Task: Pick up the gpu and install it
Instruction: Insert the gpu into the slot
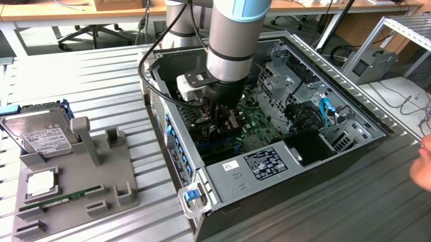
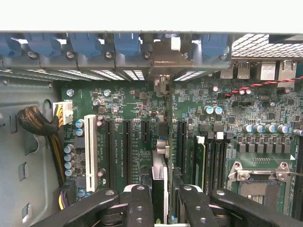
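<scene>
My gripper [image 1: 225, 115] is down inside the open computer case [image 1: 269, 166], over the green motherboard [image 1: 259, 126]. In the wrist view the gripper [image 2: 165, 213] is shut on the gpu [image 2: 161, 156], which I see edge-on as a thin upright card between the two black fingers [image 2: 139, 208]. The card runs along a motherboard slot toward the rear wall. Its silver end bracket [image 2: 163, 56] sits in line with the row of blue slot latches [image 2: 125, 45]. I cannot tell how deep the card's lower edge sits in the slot.
Left of the case, a grey holder [image 1: 74, 186] carries a silver hard drive [image 1: 40, 133], a square chip [image 1: 42, 181] and a green RAM stick [image 1: 60, 200]. Drive cages [image 1: 336, 131] and cables crowd the case's far side. A person's hand [image 1: 424, 169] shows at the exterior view's right edge.
</scene>
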Robot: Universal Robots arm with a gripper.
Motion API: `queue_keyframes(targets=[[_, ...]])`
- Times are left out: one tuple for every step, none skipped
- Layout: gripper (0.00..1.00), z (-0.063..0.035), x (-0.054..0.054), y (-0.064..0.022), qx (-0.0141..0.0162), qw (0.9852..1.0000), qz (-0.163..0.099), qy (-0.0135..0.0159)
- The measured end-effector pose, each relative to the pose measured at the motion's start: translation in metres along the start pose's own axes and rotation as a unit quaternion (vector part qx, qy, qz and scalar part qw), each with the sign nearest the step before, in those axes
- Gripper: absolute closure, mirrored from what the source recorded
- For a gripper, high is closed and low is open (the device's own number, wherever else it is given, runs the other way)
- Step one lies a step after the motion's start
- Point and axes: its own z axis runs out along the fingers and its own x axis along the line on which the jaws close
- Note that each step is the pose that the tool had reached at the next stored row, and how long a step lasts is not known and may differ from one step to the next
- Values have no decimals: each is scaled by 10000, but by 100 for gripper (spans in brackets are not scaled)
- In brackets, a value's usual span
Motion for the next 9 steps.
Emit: queue_keyframes(targets=[[73, 2, -5, 0, 0, 10000, 0, 0], [73, 5, -12, 0, 0, 10000, 1, -4], [73, 9, -15, 0, 0, 10000, 0, -7], [73, 10, -15, 0, 0, 10000, 0, -7], [73, 12, -15, 0, 0, 10000, 0, -7], [73, 15, -16, 0, 0, 10000, 0, -8], [73, 20, -16, 0, 0, 10000, 0, -10], [73, 25, -16, 0, 1, 10000, 0, -11], [73, 32, -16, 1, 0, 10000, 1, -11]])
